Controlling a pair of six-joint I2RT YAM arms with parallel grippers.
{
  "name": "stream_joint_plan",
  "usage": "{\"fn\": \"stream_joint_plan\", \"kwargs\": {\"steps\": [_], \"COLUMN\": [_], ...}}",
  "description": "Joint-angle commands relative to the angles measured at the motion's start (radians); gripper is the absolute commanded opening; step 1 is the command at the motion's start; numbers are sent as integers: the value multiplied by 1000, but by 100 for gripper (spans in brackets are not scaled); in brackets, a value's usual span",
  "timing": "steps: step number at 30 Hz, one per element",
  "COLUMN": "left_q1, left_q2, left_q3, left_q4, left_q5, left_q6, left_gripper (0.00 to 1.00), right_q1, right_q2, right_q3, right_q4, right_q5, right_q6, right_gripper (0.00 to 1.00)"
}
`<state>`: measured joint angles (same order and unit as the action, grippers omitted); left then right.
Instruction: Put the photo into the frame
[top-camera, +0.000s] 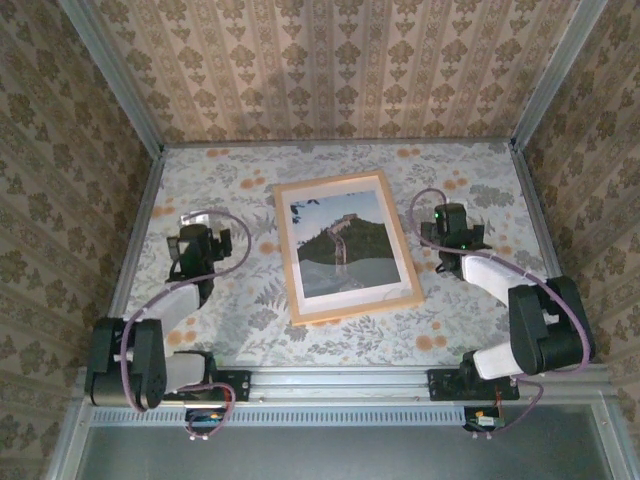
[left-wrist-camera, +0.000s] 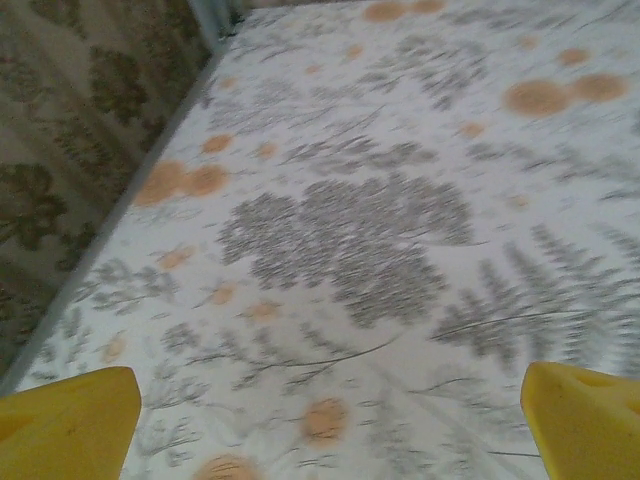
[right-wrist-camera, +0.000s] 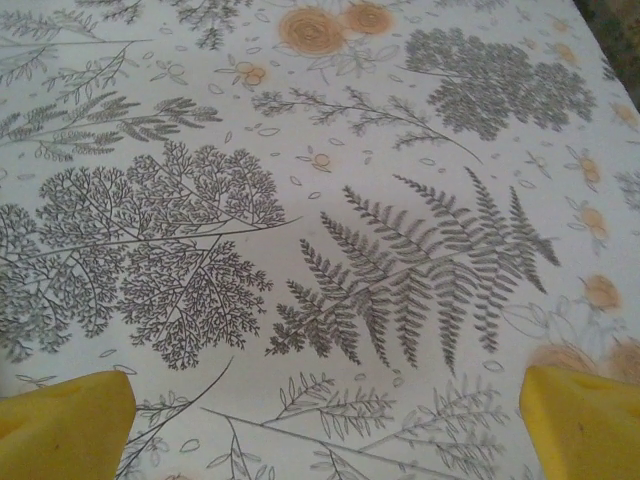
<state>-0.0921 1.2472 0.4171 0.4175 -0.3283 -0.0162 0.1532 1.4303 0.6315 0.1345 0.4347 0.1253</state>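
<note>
Left gripper (top-camera: 200, 246) and right gripper (top-camera: 455, 228) are held wide apart and empty, flanking the frame (top-camera: 283, 250), wherein the photo (top-camera: 345, 245) is already seated; task judged essentially done.

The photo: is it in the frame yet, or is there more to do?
It looks done: the photo lies inside the wooden frame, flat on the table. Nothing is in hand: the left fingers and right fingers are open above bare table, one on each side of the frame. Nothing seems left to do.
</note>
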Motion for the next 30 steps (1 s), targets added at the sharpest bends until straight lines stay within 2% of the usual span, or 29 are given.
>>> {"fn": "stream_joint_plan", "kwargs": {"steps": [1, 3, 5, 6, 9, 11, 13, 17, 20, 23, 25, 26, 30], "left_q1": [50, 67, 68, 64, 79, 84, 92, 100, 96, 69, 81, 91, 90], "left_q2": [18, 22, 4, 2, 74, 80, 96, 91, 87, 63, 56, 70, 227], "left_q3": [13, 41, 92, 85, -52, -32, -47, -40, -48, -78, -91, -102, -78], "left_q4": [245, 179, 0, -6, 297, 259, 313, 289, 299, 331, 352, 402, 526], "left_q5": [34, 51, 54, 57, 72, 94, 71, 105, 156, 156, 193, 227, 254], "left_q6": [113, 85, 50, 57, 72, 85, 110, 101, 131, 138, 57, 17, 39], "left_gripper": [100, 100, 100, 100, 100, 100, 100, 100, 100, 100, 100, 100, 100], "right_q1": [-6, -13, -27, -37, -66, -92, -105, -113, -114, -115, -115, -115, -116], "right_q2": [20, 27, 33, 36, 80, 66, 62, 108, 103, 103, 100, 99, 100], "right_q3": [-68, -81, -92, -92, -133, -119, -152, -235, -231, -231, -230, -231, -231], "right_q4": [333, 383, 430, 433, 563, 512, 566, 762, 741, 739, 734, 734, 735], "right_q5": [-34, -63, -108, -129, -180, -226, -256, -273, -272, -274, -276, -275, -275], "right_q6": [-112, -137, -142, -135, -113, -91, -87, -85, -84, -84, -84, -83, -82], "right_gripper": [100, 100, 100, 100, 100, 100, 100, 100, 100, 100, 100, 100, 100]}}
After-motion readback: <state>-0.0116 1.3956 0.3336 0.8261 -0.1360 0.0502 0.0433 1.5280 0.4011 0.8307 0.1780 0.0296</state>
